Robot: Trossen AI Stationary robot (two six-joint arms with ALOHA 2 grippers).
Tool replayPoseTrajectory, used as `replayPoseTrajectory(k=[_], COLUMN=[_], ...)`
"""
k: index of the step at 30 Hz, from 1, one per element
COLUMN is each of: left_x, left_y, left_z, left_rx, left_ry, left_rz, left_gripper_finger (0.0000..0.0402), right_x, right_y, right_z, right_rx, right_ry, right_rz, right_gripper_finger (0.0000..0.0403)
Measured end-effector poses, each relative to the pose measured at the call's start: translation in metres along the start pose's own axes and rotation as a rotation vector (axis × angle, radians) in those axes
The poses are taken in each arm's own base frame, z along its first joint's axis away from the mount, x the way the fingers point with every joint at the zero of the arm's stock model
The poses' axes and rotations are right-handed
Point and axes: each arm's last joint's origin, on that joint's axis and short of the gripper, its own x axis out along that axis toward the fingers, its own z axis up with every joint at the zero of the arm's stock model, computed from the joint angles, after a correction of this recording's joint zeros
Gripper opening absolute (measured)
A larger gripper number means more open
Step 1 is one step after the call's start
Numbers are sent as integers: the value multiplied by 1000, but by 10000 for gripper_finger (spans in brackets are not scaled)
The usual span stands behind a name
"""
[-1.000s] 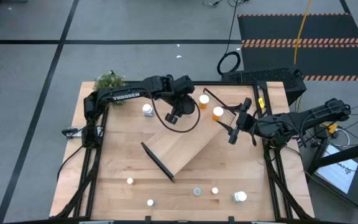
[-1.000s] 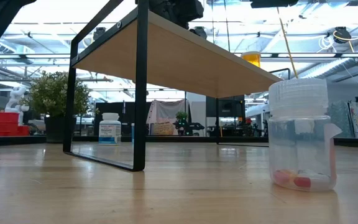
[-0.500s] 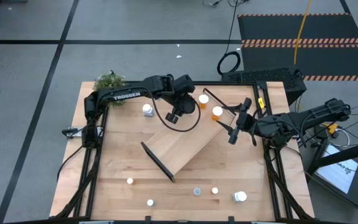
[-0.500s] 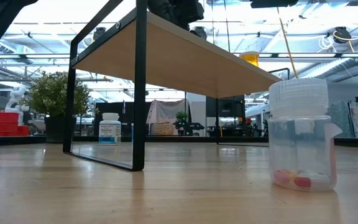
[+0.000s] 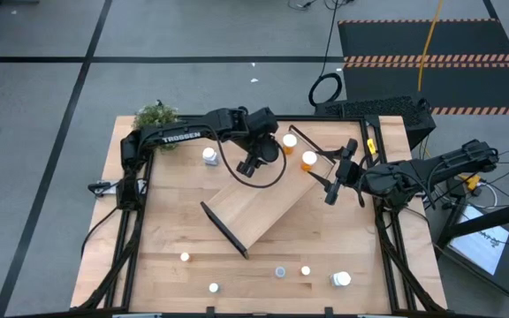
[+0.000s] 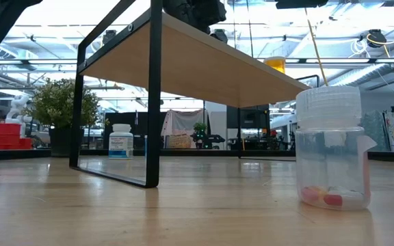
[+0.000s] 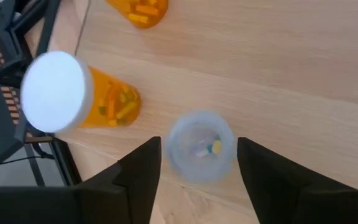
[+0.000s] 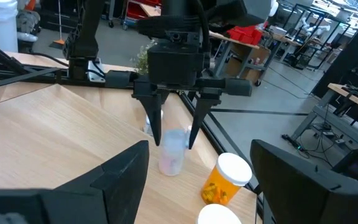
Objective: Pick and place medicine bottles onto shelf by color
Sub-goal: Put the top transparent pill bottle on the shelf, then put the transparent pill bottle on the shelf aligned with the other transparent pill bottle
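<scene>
The shelf [image 5: 263, 208] lies slantwise across the table's middle. A pale blue bottle [image 7: 201, 146] stands upright on the shelf's far end and also shows in the right wrist view [image 8: 173, 152]. My left gripper [image 7: 199, 144] is open above it, pointing down, one finger on either side of its cap; I cannot tell whether they touch. Two orange bottles [image 5: 290, 141] [image 5: 309, 160] stand beside it on the shelf. My right gripper [image 5: 332, 184] is open and empty at the shelf's right end.
A white bottle [image 5: 210, 156] stands on the table behind the shelf, near the plant [image 5: 155, 115]. Several small bottles [image 5: 280, 272] and a larger white one [image 5: 341, 279] stand along the table's near edge. A clear bottle [image 6: 328, 147] is close to the low camera.
</scene>
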Motion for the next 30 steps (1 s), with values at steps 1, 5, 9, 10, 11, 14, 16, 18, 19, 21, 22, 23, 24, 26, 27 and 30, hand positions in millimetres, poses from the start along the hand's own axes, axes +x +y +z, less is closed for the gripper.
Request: replayPoseTrajectory(k=[1, 5, 9, 10, 11, 14, 16, 18, 19, 21, 22, 23, 24, 26, 27, 30], left_x=[0, 0, 0, 0, 0, 0, 0, -1, -3, -7, -12, -15, -19, -31, -36, -56], left_y=[0, 2, 1, 1, 0, -2, -4, -6, -7, -9, -10, -11, -12, -16, -18, -27], left_z=[0, 2, 3, 3, 4, 6, 8, 10, 11, 15, 16, 17, 19, 22, 24, 31], left_rx=[0, -18, -20, -18, -17, -4, 3, 8, 11, 19, 18, 9, 2, -8, -16, -43], left_ry=[-2, -18, -21, -21, -23, -25, -27, -26, -24, -26, -29, -26, -28, -26, -17, -6], left_rz=[2, 19, 20, 18, 18, 15, 13, 19, 25, 46, 59, 67, 74, 108, 129, 216], left_gripper_finger=[220, 231, 236, 237, 237, 237, 237, 237, 237, 237, 237, 237, 237, 237, 237, 237], right_x=[0, 0, 0, 0, 0, 0, 0, 0, 0, 0, 0, 0, 0, 0, 0, 0], right_y=[0, 0, 0, 0, 0, 0, 0, 0, 0, 0, 0, 0, 0, 0, 0, 0], right_z=[0, 0, 0, 0, 0, -1, -1, -1, -1, -1, -1, -1, -1, -1, -1, -1], right_rx=[0, -1, 0, -1, -1, -4, -4, -4, -4, -4, -4, -4, -4, -3, -3, -2], right_ry=[0, 1, 1, 1, 1, 4, 4, 4, 4, 4, 4, 5, 5, 6, 6, 5], right_rz=[0, 0, 0, 0, 1, 1, 1, 1, 1, 1, 1, 1, 1, 1, 1, 1], right_gripper_finger=[274, 274, 274, 274, 274, 274, 274, 274, 274, 274, 274, 274, 274, 274, 274, 274])
